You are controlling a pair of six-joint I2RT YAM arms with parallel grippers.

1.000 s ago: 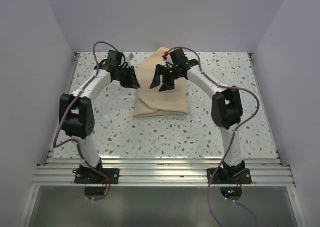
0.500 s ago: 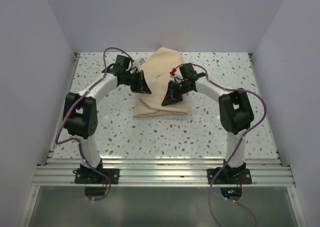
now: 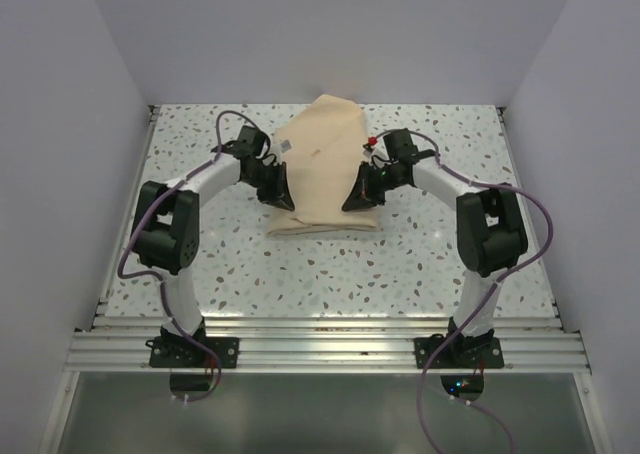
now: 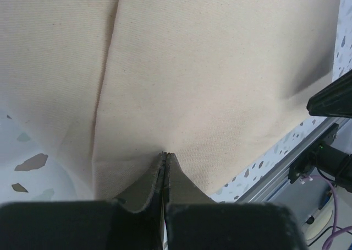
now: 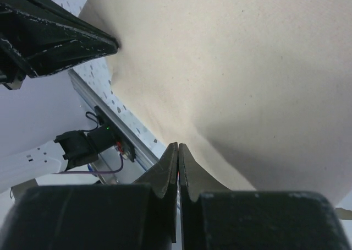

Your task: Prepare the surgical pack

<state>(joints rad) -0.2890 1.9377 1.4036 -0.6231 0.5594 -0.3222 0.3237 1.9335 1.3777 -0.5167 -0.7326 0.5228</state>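
The surgical pack shows as a beige cloth [image 3: 322,164] folded into a bundle at the middle back of the speckled table; whatever it wraps is hidden. My left gripper [image 3: 284,199] is shut, its tips over the bundle's left side near the front corner. In the left wrist view the closed fingertips [image 4: 165,154] meet right at the cloth [image 4: 220,68]. My right gripper [image 3: 352,204] is shut too, over the top of the bundle, in from its right edge. Its closed tips [image 5: 177,145] sit near the front edge of the cloth [image 5: 247,68]. The left gripper [image 5: 55,35] appears across the bundle.
The speckled table [image 3: 420,264] is boxed in by pale walls on three sides. An aluminium rail [image 3: 320,352] runs along the near edge, where both arm bases stand. The right gripper's finger [image 4: 333,98] shows at the edge of the left wrist view.
Both grippers came down from over the middle of the bundle toward its near end and closed. They now sit over its top, near the front edge.
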